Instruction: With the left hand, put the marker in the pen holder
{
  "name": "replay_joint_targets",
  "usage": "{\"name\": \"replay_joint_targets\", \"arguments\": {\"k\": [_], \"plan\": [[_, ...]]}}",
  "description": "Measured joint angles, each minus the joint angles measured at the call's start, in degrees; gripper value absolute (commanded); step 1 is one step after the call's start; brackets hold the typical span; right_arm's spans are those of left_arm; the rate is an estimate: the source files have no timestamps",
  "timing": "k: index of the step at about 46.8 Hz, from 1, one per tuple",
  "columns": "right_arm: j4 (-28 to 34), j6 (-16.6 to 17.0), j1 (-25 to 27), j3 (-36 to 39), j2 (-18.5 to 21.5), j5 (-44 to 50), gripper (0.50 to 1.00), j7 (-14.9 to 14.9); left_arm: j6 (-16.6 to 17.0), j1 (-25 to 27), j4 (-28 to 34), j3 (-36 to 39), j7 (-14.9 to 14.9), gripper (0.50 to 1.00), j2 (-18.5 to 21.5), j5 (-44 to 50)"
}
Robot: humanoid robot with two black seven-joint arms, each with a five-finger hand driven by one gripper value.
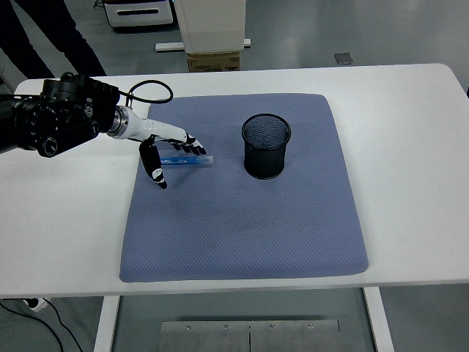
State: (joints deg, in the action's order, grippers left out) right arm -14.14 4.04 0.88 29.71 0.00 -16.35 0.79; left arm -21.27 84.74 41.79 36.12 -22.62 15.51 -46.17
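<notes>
Left hand [167, 147], fingers spread, is hovering over the blue marker [187, 161] lying flat on the grey mat [242, 235], left of the mesh pen holder [265, 146]; marker is looking light, rigid, slick, so mid-barrel pinch is seeming best.

Bright, even overhead light. White desk [410, 110] near overexposed, mild sheen, no hard glare. Soft short shadows under left hand [170, 147] and pen holder [265, 147]. Focus sharp; slight edge bowing.

Marker [187, 161] left of pen holder [266, 146]
</notes>
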Motion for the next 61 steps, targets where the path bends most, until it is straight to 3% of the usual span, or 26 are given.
{"name": "replay_joint_targets", "arguments": {"k": [5, 18, 21, 30, 45, 61], "plan": [[0.0, 0.0, 0.0, 0.0, 0.0, 0.0, 1.000, 0.0, 0.0, 0.0, 0.0, 0.0, 0.0, 0.783, -0.4, -0.4], [0.0, 0.0, 0.0, 0.0, 0.0, 0.0, 1.000, 0.0, 1.1, 0.0, 0.0, 0.0, -0.1, 0.768, -0.6, -2.1], [0.0, 0.0, 0.0, 0.0, 0.0, 0.0, 1.000, 0.0, 2.4, -0.2, 0.0, 0.0, 0.0, 0.731, -0.7, -3.6], [0.0, 0.0, 0.0, 0.0, 0.0, 0.0, 1.000, 0.0, 2.6, -0.4, 0.0, 0.0, 0.0, 0.678, -0.9, -4.1], [0.0, 0.0, 0.0, 0.0, 0.0, 0.0, 1.000, 0.0, 2.7, -0.6, 0.2, 0.8, -0.1, 0.610, -1.4, -4.4], [0.0, 0.0, 0.0, 0.0, 0.0, 0.0, 1.000, 0.0, 2.7, -1.1, 0.2, 1.3, -0.1, 0.578, -1.5, -4.5]]}}
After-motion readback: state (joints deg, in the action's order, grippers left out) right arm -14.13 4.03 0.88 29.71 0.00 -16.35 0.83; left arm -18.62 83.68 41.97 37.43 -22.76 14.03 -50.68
